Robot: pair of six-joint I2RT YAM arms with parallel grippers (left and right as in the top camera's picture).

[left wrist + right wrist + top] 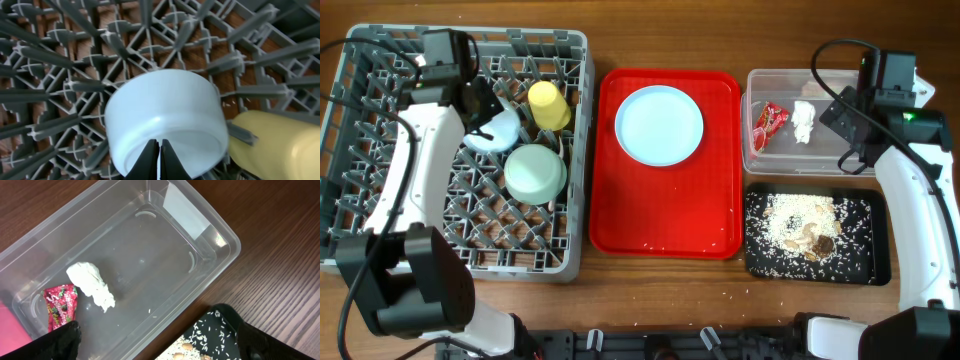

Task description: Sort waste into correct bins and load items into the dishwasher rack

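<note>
The grey dishwasher rack [380,200] holds the yellow cup [549,104], the pale green bowl [535,173] and the small light blue bowl [495,132], which is tilted. My left gripper [483,106] is in the rack, its fingers [160,160] shut and empty over the small blue bowl, next to the yellow cup [280,145]. The light blue plate [659,124] lies on the red tray [670,225]. My right gripper [157,342] is open and empty above the near edge of the clear tub [210,235]. The fork and spoon do not show.
The clear tub [820,160] holds the red wrapper [769,122] and white tissue [803,121]; both also show in the right wrist view, wrapper [61,305], tissue [92,282]. The black tray [875,255] holds the rice scraps [800,225]. No stray grains show on the red tray or table.
</note>
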